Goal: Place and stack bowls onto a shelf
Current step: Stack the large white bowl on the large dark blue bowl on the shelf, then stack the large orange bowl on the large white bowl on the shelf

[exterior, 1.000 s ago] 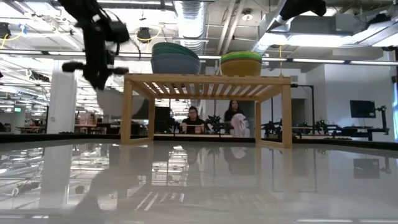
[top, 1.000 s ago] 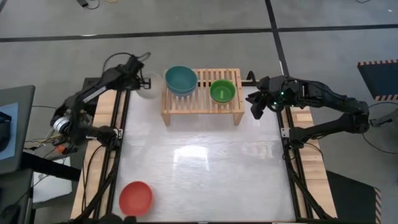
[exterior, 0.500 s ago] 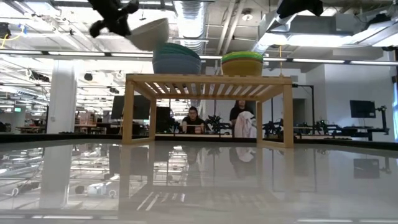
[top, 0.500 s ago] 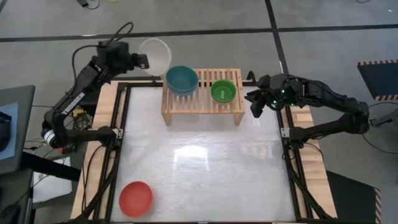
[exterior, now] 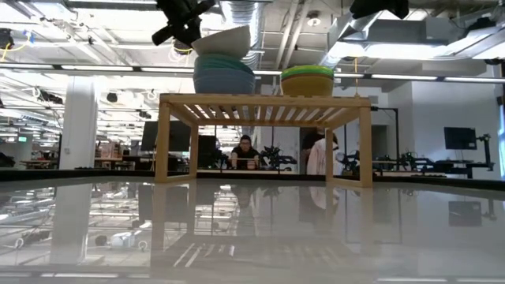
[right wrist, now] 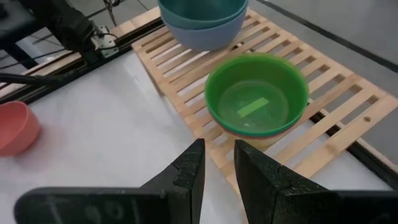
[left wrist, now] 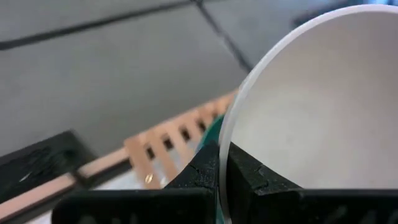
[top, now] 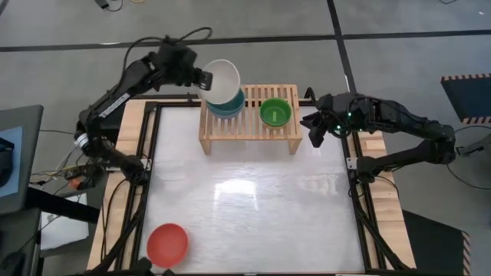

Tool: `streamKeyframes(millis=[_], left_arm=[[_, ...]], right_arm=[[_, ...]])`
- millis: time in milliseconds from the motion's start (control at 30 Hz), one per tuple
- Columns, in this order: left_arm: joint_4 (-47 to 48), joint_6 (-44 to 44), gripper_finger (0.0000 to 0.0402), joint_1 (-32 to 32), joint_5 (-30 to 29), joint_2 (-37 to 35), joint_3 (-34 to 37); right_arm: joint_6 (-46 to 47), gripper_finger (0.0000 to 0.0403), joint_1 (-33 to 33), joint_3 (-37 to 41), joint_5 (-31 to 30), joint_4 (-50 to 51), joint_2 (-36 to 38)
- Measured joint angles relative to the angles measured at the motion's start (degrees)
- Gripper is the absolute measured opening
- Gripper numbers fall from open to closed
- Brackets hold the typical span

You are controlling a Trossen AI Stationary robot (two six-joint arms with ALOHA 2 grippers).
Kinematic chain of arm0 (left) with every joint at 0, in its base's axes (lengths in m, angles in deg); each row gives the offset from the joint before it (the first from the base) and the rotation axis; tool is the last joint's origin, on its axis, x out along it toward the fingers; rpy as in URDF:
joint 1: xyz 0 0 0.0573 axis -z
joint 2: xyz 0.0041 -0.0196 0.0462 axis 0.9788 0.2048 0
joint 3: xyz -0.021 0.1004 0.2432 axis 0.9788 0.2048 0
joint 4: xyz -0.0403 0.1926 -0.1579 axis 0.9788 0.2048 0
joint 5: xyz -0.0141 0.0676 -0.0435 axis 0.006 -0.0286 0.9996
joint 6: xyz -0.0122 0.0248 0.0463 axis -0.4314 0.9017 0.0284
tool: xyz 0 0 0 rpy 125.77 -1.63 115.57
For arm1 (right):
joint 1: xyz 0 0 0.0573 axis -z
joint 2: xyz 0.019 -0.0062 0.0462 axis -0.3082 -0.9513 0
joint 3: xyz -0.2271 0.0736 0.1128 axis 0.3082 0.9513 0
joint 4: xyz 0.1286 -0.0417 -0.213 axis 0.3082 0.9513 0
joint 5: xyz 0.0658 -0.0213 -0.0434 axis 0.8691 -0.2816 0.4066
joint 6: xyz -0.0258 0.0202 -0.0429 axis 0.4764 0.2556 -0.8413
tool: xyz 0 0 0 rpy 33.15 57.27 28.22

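Observation:
My left gripper [top: 202, 77] [exterior: 188, 24] is shut on a white bowl [top: 223, 80] [exterior: 223, 40] over the left end of the light-wood shelf [top: 249, 127] [exterior: 260, 100]. Directly below the bowl is a stack with a teal bowl on top [top: 230, 109] [exterior: 224, 69]. A green bowl [top: 274, 112] [right wrist: 256, 93] sits on a yellow one [exterior: 306, 85] on the shelf's right half. A red bowl [top: 167, 244] [right wrist: 15, 127] rests on the table near its near-left corner. My right gripper [top: 313, 130] [right wrist: 217, 146] hovers off the shelf's right end, open by a narrow gap and holding nothing. My left gripper pinches the white bowl's rim [left wrist: 224, 140] on the side toward the table's left, one finger inside the bowl and one outside. The fingers come from the left, slanting down. The bowl is tilted, its base just at the teal bowl's rim; whether they touch I cannot tell.
The shelf stands at the table's far edge, and the white tabletop [top: 253, 199] spreads in front of it. Dark frame rails [top: 146, 153] run along both sides. People show in the room behind the shelf [exterior: 246, 151].
My left gripper has lifted the white bowl from low beside the shelf's left end. It carried the bowl up and then toward the table's right, to a place over the teal stack. The bowl has tipped on the way. My right arm has kept still.

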Motion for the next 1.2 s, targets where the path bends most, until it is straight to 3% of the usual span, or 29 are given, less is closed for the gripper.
streamKeyframes(millis=[200,300,600,1000,1200], left_arm=[[20.02,3.96,0.0,1.58,-4.3,10.05,-14.46],[25.59,4.69,0.0,1.58,-5.55,14.11,-18.56],[19.08,4.74,0.0016,3.09,-2.07,16.22,-20.35],[23.23,6.14,0.0131,3.35,-1.81,15.88,-20.35],[25.63,7.67,0.0177,3.63,3.06,16.18,-20.35]], right_arm=[[1.28,0.0111,-0.68,0.0,0.02,0.68,0.0],[1.34,0.0111,-0.65,0.0,0.0,0.7,0.0],[1.98,0.0111,-0.68,0.0,0.0,1.41,0.0],[2.39,0.0111,-0.65,0.0,-0.02,2.59,0.0],[2.38,0.0111,-0.65,0.0,-0.04,2.41,0.0]])
